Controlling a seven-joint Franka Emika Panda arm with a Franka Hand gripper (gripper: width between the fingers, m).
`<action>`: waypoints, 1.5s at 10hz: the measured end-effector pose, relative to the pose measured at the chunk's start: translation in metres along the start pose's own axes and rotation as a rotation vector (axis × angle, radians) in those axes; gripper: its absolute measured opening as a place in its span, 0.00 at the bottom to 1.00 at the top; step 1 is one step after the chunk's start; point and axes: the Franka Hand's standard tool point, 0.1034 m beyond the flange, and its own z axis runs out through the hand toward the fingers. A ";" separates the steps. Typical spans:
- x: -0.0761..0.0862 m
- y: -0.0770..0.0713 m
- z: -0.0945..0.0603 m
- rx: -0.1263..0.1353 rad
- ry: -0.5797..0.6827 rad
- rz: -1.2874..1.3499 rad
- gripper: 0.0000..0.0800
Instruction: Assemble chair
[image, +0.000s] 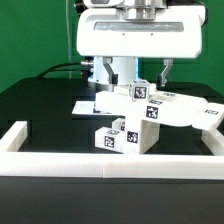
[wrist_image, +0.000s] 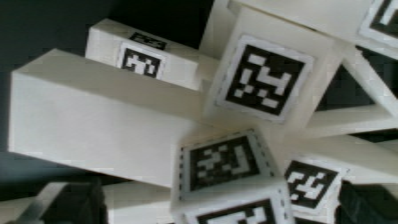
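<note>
The chair (image: 150, 112) is a cluster of white pieces with black-and-white tags in the middle of the black table. A square block (image: 118, 136) stands at its front, and a flat panel (image: 192, 113) reaches toward the exterior view's right. My gripper (image: 136, 74) hangs just above and behind the cluster, its two fingers spread wide and holding nothing. In the wrist view the chair (wrist_image: 107, 110) fills the picture close up. Tagged pieces lie between the dark fingertips (wrist_image: 63, 200) of my gripper (wrist_image: 222, 208), and I see no contact.
A low white border wall (image: 100, 160) runs along the table's front and up both sides. The marker board (image: 88, 106) lies flat behind the chair, on the exterior view's left. A green backdrop stands behind the table.
</note>
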 end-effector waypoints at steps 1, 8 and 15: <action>0.000 0.001 0.001 -0.001 0.000 0.001 0.66; 0.000 0.001 0.000 -0.001 0.001 0.024 0.36; 0.001 0.001 0.001 0.001 0.008 0.365 0.36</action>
